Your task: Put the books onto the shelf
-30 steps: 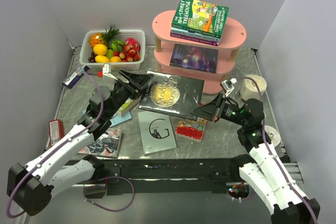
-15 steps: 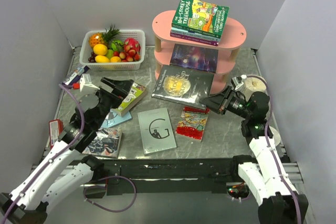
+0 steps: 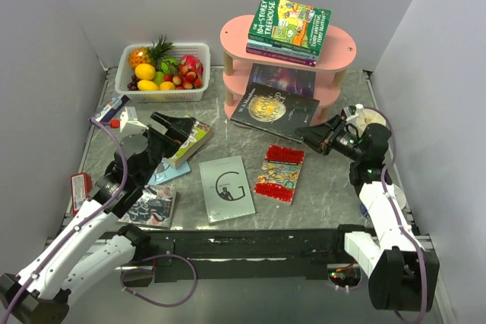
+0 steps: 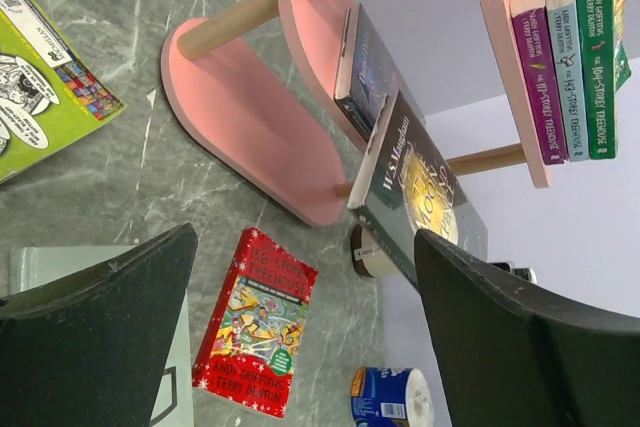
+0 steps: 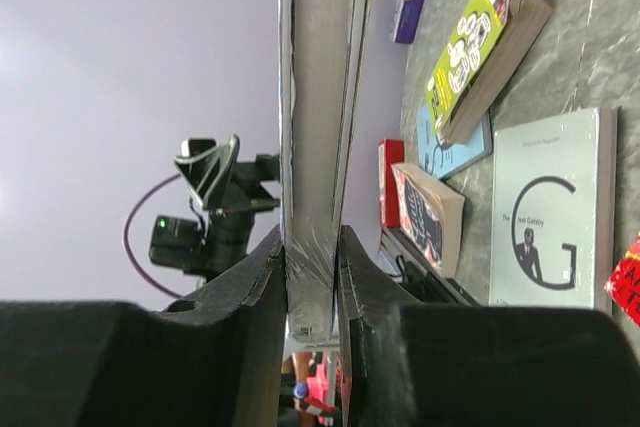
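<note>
The pink shelf (image 3: 345, 49) stands at the back right, with a stack of books topped by a green Treehouse cover (image 3: 292, 24) on its top tier and a dark galaxy book (image 3: 281, 80) on the middle tier. My right gripper (image 3: 311, 136) is shut on the near right corner of a dark green moon book (image 3: 275, 110), which is tilted against the shelf's lower tiers. In the right wrist view the jaws (image 5: 312, 277) pinch its grey edge (image 5: 315, 97). My left gripper (image 3: 182, 125) is open over a lime-green book (image 3: 190, 142). Its wrist view shows wide fingers (image 4: 300, 327) and the red Treehouse book (image 4: 255, 322).
A grey "G" book (image 3: 226, 187), a red book (image 3: 279, 173), a light blue book (image 3: 167, 172) and a dark patterned one (image 3: 150, 206) lie on the table. A white fruit basket (image 3: 171, 94) stands back left. A red box (image 3: 80, 187), a carton (image 3: 106, 111) and tape rolls (image 3: 372, 123) sit at the sides.
My left gripper opened a little wider and drew back from the moon book to the left. The right gripper carried the book back and right, up against the shelf.
</note>
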`<state>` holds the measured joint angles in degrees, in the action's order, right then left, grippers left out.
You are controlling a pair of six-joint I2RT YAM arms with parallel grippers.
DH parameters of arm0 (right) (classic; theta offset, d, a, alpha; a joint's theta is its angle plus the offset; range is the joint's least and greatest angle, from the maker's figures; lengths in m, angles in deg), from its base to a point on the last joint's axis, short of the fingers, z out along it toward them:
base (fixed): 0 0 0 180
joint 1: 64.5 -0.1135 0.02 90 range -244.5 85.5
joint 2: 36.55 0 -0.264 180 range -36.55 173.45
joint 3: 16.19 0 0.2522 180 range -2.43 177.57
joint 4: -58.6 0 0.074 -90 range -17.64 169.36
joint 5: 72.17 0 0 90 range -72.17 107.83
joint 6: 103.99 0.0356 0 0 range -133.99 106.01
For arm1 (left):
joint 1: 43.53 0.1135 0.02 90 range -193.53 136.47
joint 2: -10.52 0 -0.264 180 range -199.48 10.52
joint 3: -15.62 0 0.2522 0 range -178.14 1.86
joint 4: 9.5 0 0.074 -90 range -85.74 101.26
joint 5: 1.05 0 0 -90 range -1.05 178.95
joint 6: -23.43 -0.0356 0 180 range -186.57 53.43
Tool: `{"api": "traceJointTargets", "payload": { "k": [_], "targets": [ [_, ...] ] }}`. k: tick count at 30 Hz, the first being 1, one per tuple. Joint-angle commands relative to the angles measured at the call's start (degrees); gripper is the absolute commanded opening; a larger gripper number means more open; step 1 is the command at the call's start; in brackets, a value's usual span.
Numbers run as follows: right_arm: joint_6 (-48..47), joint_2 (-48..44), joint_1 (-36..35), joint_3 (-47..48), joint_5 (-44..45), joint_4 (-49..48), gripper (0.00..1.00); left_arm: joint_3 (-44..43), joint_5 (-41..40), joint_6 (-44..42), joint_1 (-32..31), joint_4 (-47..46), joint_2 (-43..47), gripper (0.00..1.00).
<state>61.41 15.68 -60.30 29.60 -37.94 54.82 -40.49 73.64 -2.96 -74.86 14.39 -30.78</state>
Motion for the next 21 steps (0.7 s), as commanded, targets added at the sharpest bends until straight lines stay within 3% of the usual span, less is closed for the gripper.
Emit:
{"api": "traceJointTargets", "payload": {
  "k": [1, 21],
  "targets": [
    [1.33, 0.51, 0.36, 6.46, 0.57, -12.25, 0.0, 0.07, 1.16, -1.65, 0.31, -2.92, -0.01, 0.95],
    [-3.33, 12.72, 1.42, 14.46, 5.93, -9.7, 0.0, 0.42, 2.39, -2.0, 0.31, -4.95, -3.17, 0.95]
  ]
}}
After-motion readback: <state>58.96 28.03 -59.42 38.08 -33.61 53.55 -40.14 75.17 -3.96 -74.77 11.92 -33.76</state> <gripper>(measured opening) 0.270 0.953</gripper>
